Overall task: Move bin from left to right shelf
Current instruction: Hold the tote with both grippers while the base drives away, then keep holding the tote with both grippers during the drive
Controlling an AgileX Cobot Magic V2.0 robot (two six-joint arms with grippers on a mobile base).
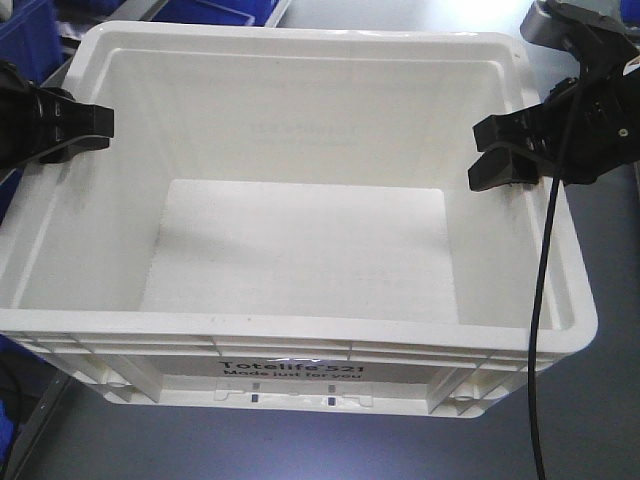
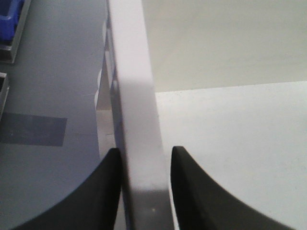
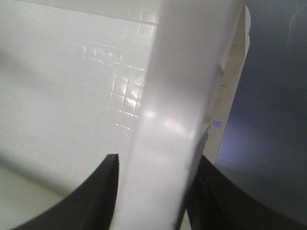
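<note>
Two claws on one crate, so read the step as a shared lift and carry. Saw the bin (image 1: 300, 240) filling the middle of the front view, empty, printed side (image 1: 290, 372) toward the camera, over a grey surface (image 1: 600, 420), with blue bins (image 1: 25, 40) beyond the left edge of that surface. Could not tell whether resting or hanging clear, nor which shelf lay below. Found the left gripper (image 1: 100, 128) clenched across the rim (image 2: 139, 120) of the left wall, with fingers (image 2: 108, 191) pressed to the plastic outside and inside. Found the right gripper (image 1: 485, 155) clamped the same way on the right wall's rim, roughly opposite the other. Judged both holds narrow and high on smooth, glossy plastic, hence liable to slip or pivot. Thought it best to raise both arms together and level, to hold the spacing between them constant, to travel slowly toward the right, and to avoid any twist likely to pry the rim out of either pinch. Noted a black cable (image 1: 545, 300) hanging from the right arm across the near right corner of the bin. Judged it worth keeping free of the rim during the carry.
</note>
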